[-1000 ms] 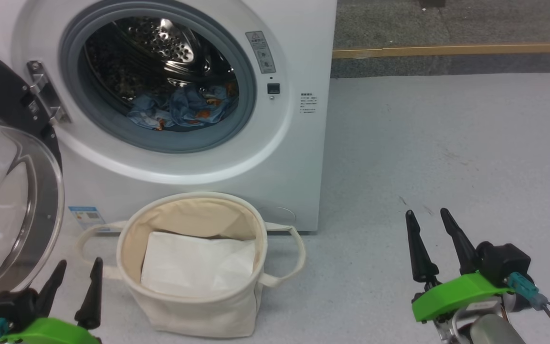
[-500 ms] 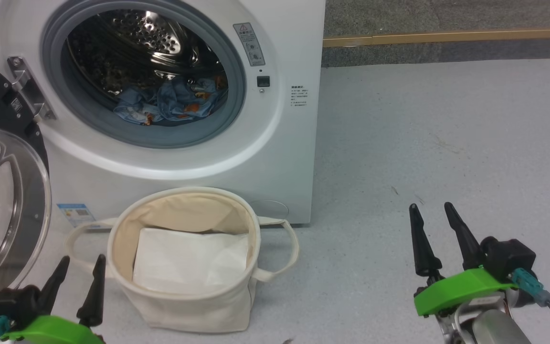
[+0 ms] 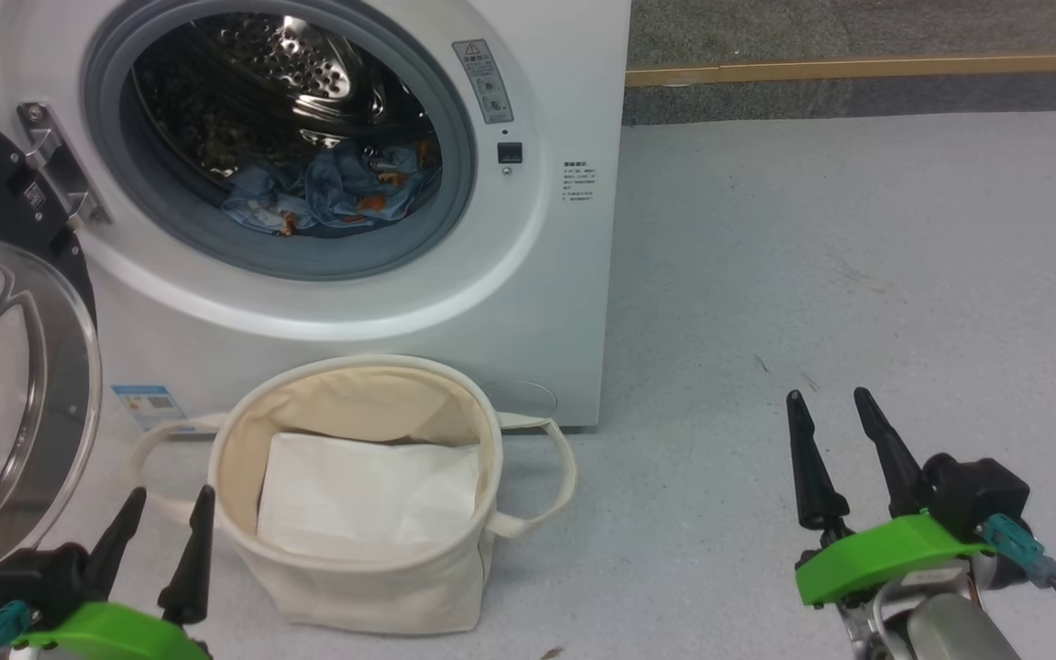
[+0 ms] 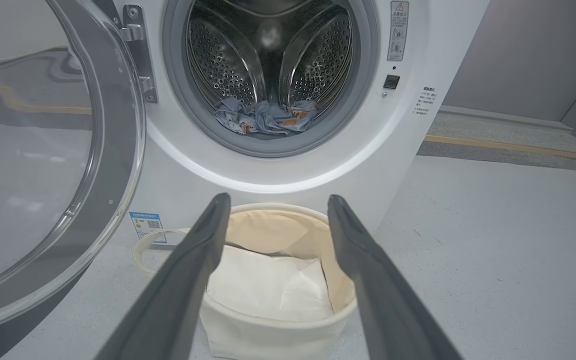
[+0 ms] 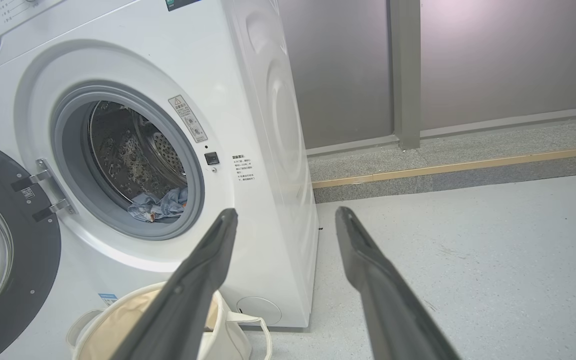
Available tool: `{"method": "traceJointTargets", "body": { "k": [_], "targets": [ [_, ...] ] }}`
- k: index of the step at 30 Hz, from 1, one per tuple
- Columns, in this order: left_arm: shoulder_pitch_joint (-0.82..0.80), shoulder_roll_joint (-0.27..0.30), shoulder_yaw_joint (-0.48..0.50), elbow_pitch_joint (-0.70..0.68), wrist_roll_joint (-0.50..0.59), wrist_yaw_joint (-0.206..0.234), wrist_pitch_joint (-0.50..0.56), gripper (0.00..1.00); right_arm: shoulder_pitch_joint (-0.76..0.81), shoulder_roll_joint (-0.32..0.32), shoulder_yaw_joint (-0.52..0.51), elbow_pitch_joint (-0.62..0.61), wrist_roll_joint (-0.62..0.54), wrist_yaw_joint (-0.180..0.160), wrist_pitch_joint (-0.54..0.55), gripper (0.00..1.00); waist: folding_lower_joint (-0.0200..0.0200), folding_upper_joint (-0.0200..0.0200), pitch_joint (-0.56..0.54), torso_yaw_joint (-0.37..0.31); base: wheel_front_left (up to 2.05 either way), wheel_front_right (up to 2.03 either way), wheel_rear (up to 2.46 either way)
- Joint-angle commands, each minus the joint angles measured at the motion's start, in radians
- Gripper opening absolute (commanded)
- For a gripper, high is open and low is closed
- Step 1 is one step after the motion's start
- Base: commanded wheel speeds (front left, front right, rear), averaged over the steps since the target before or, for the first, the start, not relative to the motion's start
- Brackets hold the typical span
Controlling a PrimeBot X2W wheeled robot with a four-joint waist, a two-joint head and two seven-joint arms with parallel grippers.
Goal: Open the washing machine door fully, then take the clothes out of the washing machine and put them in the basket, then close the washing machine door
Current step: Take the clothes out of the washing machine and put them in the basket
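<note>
obs: large round door with glossy black rim and bulging clear glass centre stands swung out at the robot's left. looks wide enough, though i cannot tell if it is at its full stop. light-blue fabric clothes with orange print lie bunched low at the front of the perforated steel drum, just behind the grey rubber ring of the big white front-loading washing machine. small round cream canvas basket sits on the floor close under the opening, with a flat white folded sheet lying in it.

left gripper: fingers spread wide, holding nothing, low beside the basket and near the door glass. right gripper: fingers likewise apart and empty, over bare grey floor, well apart from the machine.

step in hand, as i judge it: reach in for the clothes. to do it well, enter over the lower lip of the ring with the fingers wide. press into the middle of the heap and close on a thick fold. lift clear of the ring before drawing back, or the fabric may drag.

in the way: the open door crowds the left arm's path, and the basket sits just beside that gripper. the right arm seems to have the freer line in.
</note>
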Motion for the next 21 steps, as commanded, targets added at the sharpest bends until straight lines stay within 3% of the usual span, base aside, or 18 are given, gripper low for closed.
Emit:
{"method": "traceJointTargets", "body": {
  "k": [1,11,21],
  "targets": [
    [-0.067,0.042,0.036,-0.037,-0.004,-0.003,-0.009,1.00,-0.049,0.000,0.018,-0.032,-0.006,0.001,-0.012,1.00,0.0000,-0.0001,0.001,0.001,0.00,0.00,0.00],
    [-0.078,0.045,0.040,-0.061,-0.040,-0.005,-0.015,1.00,-0.048,0.002,0.017,-0.027,-0.010,0.001,-0.012,1.00,0.0000,-0.0001,0.007,0.003,0.11,-0.05,-0.06],
    [-0.087,0.062,0.017,-0.081,-0.064,-0.009,-0.004,1.00,-0.049,0.003,0.016,-0.023,-0.011,0.001,-0.012,1.00,0.0000,-0.0001,0.017,0.012,1.42,-0.85,-0.57]
  ]
}}
